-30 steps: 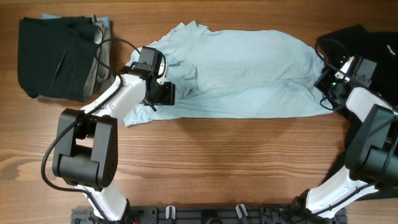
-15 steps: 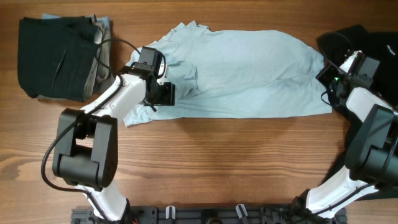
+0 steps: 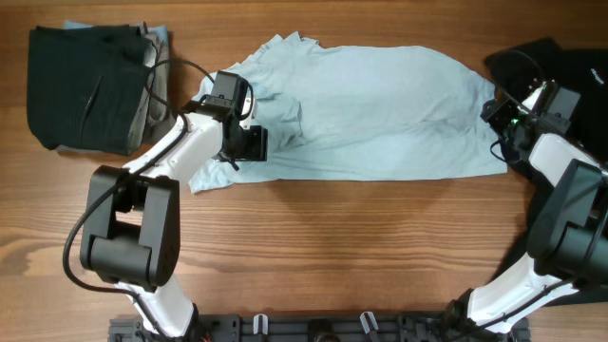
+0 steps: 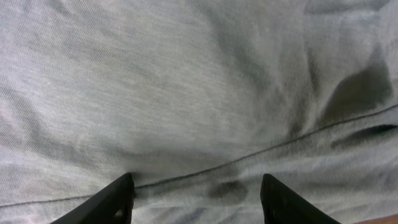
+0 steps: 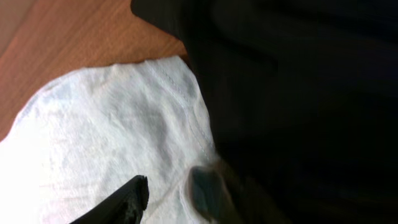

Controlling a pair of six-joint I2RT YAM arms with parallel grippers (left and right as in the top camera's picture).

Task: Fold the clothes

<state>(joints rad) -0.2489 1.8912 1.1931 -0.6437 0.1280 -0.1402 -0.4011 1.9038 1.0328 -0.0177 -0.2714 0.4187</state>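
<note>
**Blue shirt spread flat, a hand at each end**

The light-blue T-shirt [image 3: 380,109] lies opened out across the far middle of the wooden tabletop [image 3: 332,247]. Its collar points left and its lower hem faces right.

The left hand [image 3: 249,142] sits on the shirt's left part, near the sleeve. In the left wrist view the left hand [image 4: 198,200] has its two fingers [image 4: 118,200] spread wide. They are low over the cloth, and a stitched seam [image 4: 249,158] runs across between them.

The right hand [image 3: 499,116] is at the shirt's right edge, where the blue cloth meets the black T-shirt [image 3: 570,66] heaped at the far right corner. The right wrist view shows a pale corner of the shirt [image 5: 112,130] with its stitched hem, lying against the black T-shirt [image 5: 298,93]. One dark finger [image 5: 127,200] shows at the bottom. The other tip is blurred, but this hand is not pinching the hem, merely close to it.

A folded pile of dark clothes [image 3: 81,90] rests at the far left corner, well apart from the shirt.
</note>
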